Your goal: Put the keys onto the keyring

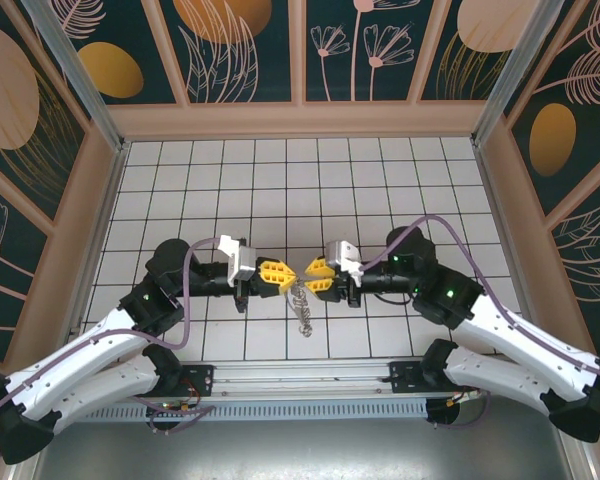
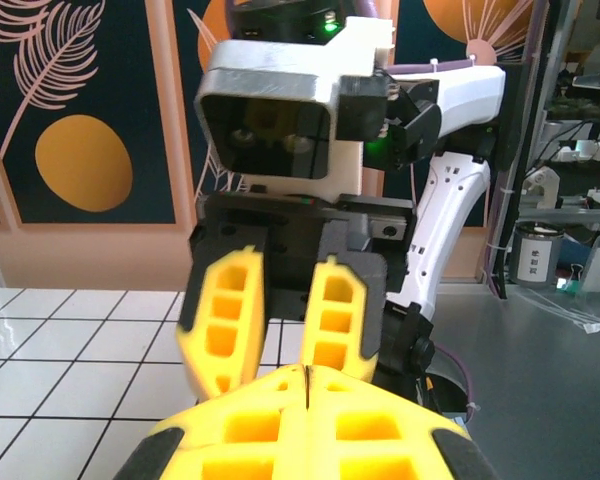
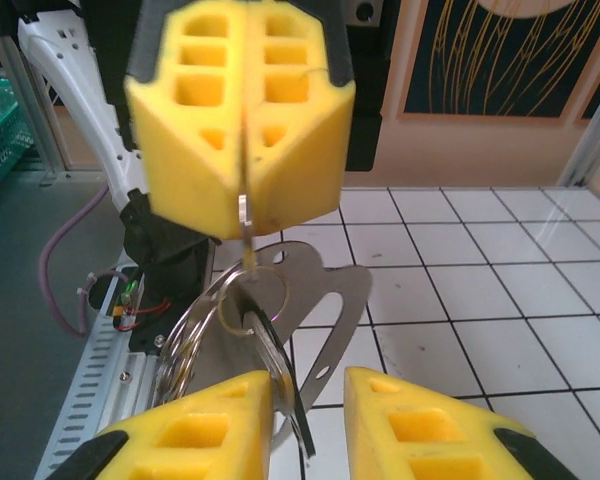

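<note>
My left gripper [image 1: 280,272] is shut on a thin pale metal key [image 3: 242,212], seen edge-on in the right wrist view. A small ring [image 3: 286,298] hangs from that key. On it hang a coiled silver keyring [image 3: 183,345], a flat metal plate [image 3: 332,290] and a second key [image 3: 271,356] with a dark edge. My right gripper [image 3: 310,390] is open just below. That second key lies against its left finger, and the other finger stands well apart. From above, the bunch [image 1: 301,300] dangles between the two gripper tips.
The white tiled floor [image 1: 380,190] spreads behind the grippers, bounded by wooden walls. A metal rail [image 1: 310,375] with both arm bases runs along the near edge. In the left wrist view the right gripper [image 2: 278,350] faces me, close to my shut left gripper [image 2: 307,375].
</note>
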You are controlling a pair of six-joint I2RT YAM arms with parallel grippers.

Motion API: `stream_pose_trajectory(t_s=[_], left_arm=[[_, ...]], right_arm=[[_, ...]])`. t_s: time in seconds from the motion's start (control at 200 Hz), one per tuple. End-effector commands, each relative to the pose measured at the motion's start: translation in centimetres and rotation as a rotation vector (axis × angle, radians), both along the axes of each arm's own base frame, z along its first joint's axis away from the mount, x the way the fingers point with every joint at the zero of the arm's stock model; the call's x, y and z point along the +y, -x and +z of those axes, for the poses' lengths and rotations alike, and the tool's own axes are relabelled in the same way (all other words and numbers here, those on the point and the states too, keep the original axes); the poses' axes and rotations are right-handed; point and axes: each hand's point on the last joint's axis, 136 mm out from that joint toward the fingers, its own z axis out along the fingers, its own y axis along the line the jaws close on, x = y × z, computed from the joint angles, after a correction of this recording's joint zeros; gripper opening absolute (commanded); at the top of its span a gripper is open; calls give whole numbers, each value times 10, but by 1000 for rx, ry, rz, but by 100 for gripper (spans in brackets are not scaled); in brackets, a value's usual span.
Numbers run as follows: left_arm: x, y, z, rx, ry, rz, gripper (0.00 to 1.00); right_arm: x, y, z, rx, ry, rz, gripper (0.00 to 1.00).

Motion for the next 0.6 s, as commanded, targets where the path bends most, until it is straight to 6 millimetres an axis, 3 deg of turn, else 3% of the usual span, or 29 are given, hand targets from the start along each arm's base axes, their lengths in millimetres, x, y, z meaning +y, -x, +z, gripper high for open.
stream_pose_trajectory(t_s=[0.0,0.2,0.596], left_arm=[[4,2,19,-61,46,16,0],[2,0,18,-55,47,16,0],[2,-1,15,-46,36,19,0]], right_arm=[[-5,1,21,-67,-84,-11,26],[-4,8,32,-85,-143,25,26],[10,14,31,-55,-178,114,24]])
